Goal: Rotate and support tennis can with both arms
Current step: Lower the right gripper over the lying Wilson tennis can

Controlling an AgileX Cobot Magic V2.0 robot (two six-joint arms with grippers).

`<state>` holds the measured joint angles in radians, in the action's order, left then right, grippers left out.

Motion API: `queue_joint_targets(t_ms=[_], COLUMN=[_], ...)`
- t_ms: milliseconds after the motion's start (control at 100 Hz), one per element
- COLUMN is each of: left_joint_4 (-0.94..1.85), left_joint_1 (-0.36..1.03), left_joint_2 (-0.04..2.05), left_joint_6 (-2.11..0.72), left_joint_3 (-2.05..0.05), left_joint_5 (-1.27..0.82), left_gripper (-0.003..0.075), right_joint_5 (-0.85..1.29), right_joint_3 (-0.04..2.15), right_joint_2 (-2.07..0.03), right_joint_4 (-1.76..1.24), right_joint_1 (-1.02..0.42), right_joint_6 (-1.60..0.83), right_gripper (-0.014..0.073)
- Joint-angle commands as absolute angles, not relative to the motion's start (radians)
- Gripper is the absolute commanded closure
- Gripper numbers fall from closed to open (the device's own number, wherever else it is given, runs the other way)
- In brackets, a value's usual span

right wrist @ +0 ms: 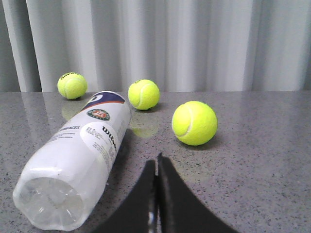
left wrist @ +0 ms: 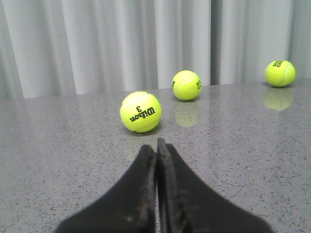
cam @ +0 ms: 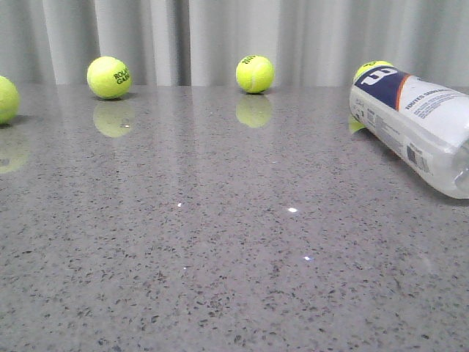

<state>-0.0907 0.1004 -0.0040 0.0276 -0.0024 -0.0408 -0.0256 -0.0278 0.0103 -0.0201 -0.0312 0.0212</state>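
Closed right tool, holding nothing, sits just beside the tennis can, which lies on its side on the table, base toward it. Left tool, also clenched empty, stands well apart.

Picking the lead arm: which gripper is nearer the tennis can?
Right. The right gripper, fingers shut, sits just beside the lying tennis can, near its clear end. The left gripper, also shut, faces a Wilson ball; no can in its view.

The clear, white-labelled tennis can lies on its side, untouched.
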Motion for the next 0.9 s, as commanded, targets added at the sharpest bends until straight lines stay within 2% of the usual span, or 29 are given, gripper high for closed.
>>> queue_joint_targets(t_ms=[0, 280, 390, 640, 890], left_joint_4=[-0.091, -0.091, -0.091, -0.091, -0.091], left_joint_1=[0.101, 0.101, 0.101, 0.101, 0.101], left_joint_2=[-0.043, -0.043, -0.043, -0.043, -0.043], left_joint_6=[0.038, 0.038, 0.038, 0.038, 0.038], left_joint_3=[0.044, 0.044, 0.044, 0.044, 0.044], left_joint_5=[0.045, 0.045, 0.045, 0.045, 0.045], left_gripper=[0.0741, 0.0741, 0.0741, 0.0741, 0.0741], right_joint_5=[-0.12, -0.204, -0.172, 0.095, 0.439], right_joint_3=[-0.008, -0.007, 0.027, 0.267, 0.593], right_joint_2=[0.032, 0.032, 0.032, -0.023, -0.278], right_joint_4=[-0.018, -0.018, -0.018, -0.018, -0.036], right_joint_1=[-0.029, -0.029, -0.029, -0.029, -0.029], right_joint_6=[0.022, 0.022, 0.022, 0.022, 0.022], right_gripper=[0.0662, 0.0662, 0.0662, 0.0662, 0.0662])
